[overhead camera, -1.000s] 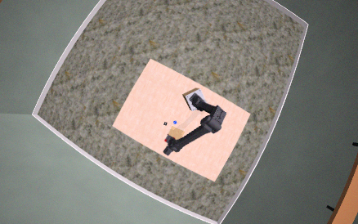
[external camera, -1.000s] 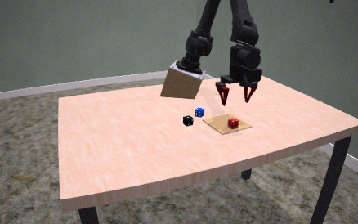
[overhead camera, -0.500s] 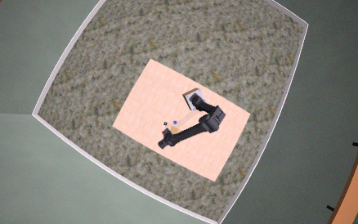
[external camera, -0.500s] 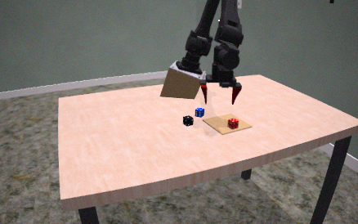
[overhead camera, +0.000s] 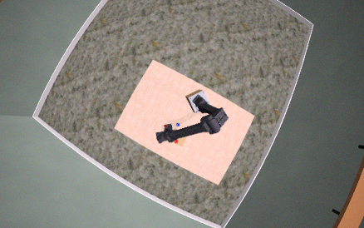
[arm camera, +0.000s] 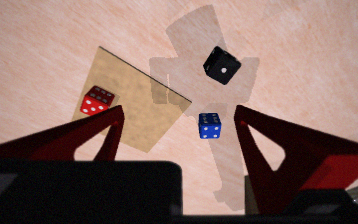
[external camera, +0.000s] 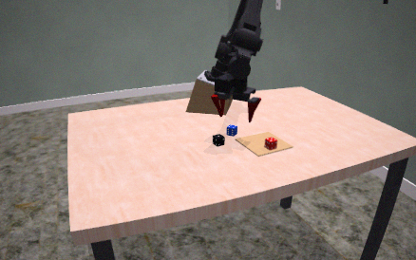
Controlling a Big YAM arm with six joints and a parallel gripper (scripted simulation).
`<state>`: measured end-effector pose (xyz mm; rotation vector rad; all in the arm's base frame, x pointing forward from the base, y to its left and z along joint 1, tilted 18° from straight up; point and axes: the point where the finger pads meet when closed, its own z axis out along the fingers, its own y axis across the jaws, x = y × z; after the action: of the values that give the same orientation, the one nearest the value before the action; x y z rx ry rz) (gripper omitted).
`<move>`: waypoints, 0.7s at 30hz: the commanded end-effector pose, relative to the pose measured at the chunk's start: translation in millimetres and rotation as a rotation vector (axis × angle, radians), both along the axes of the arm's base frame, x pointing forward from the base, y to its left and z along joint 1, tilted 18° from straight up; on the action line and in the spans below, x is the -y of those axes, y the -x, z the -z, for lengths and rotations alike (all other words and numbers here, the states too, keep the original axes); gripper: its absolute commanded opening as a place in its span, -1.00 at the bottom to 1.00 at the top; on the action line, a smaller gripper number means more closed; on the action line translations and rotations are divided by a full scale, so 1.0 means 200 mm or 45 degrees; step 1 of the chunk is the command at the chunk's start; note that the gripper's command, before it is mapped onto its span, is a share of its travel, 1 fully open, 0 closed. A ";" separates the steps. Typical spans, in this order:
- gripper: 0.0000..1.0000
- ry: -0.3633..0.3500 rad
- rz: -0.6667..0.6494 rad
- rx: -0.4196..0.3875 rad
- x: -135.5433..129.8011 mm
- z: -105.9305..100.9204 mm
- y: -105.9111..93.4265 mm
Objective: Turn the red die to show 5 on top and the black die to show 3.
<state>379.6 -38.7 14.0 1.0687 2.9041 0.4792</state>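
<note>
Overhead, tool (external camera: 236, 110) wide, empty; three dice: red die (external camera: 271, 142) on mat (external camera: 252, 143), black die (external camera: 218, 139), blue die (external camera: 232, 130) off.

Premises: a bare indoor room set up as a robot test cell. Plain grey-green walls (external camera: 95, 43) meet a mottled grey-brown carpeted floor (overhead camera: 125, 50) along a white skirting board (external camera: 95, 97). The sole furnishing is a pale wooden table with dark legs (external camera: 142, 180), carrying a black jointed robot arm (external camera: 239, 43) on a boxy base.
</note>
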 end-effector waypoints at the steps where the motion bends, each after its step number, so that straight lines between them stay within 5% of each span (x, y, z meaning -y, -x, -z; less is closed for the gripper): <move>1: 1.00 -0.023 0.239 -0.041 0.09 0.03 0.01; 14: 1.00 -0.080 0.658 -0.163 0.25 0.09 0.12; 15: -0.13 -0.079 0.657 -0.153 0.25 0.08 0.12; 21: -0.13 -0.072 0.624 -0.116 0.22 0.04 0.05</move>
<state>352.4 -80.8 -3.0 1.7949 2.6065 0.4899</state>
